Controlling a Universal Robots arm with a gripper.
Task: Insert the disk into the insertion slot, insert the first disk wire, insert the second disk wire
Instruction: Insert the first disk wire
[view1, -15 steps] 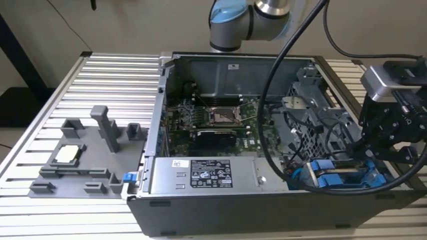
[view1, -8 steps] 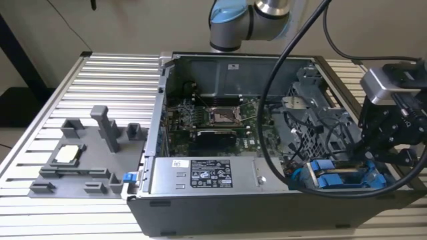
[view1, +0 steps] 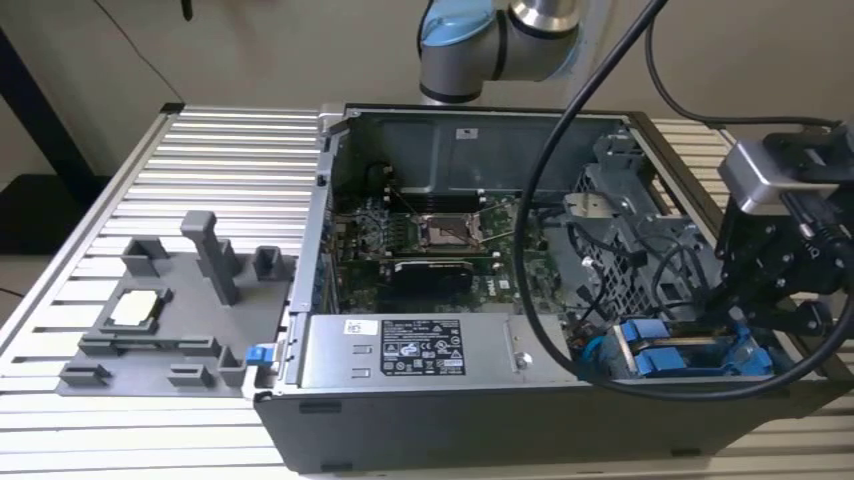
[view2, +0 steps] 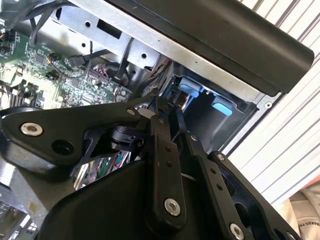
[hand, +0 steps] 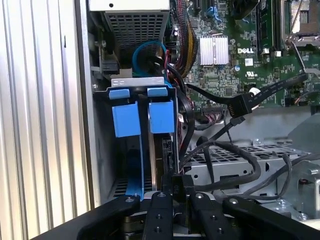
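The disk (hand: 156, 162) stands edge-on in the insertion slot (hand: 136, 83), its blue carrier (hand: 133, 170) and two blue tabs (hand: 161, 116) showing at the slot's mouth. In the exterior view the disk (view1: 683, 358) sits in the slot (view1: 617, 352) at the case's near corner on that view's right. My gripper (view1: 742, 322) hangs right over it. In both wrist views the black fingers (hand: 159, 210) stand close together, and the gripper (hand: 177, 183) (view2: 169, 108) is shut on a black wire connector at the disk's edge. A black wire (hand: 181, 135) runs from there toward the motherboard.
The open computer case holds a motherboard (view1: 441, 240), a silver power supply box (view1: 400, 350) and a perforated metal cage (view1: 641, 235) with black cables (hand: 225, 150) across it. A grey fixture tray (view1: 160, 320) lies on the ribbed table (view1: 227, 150) at the exterior view's left.
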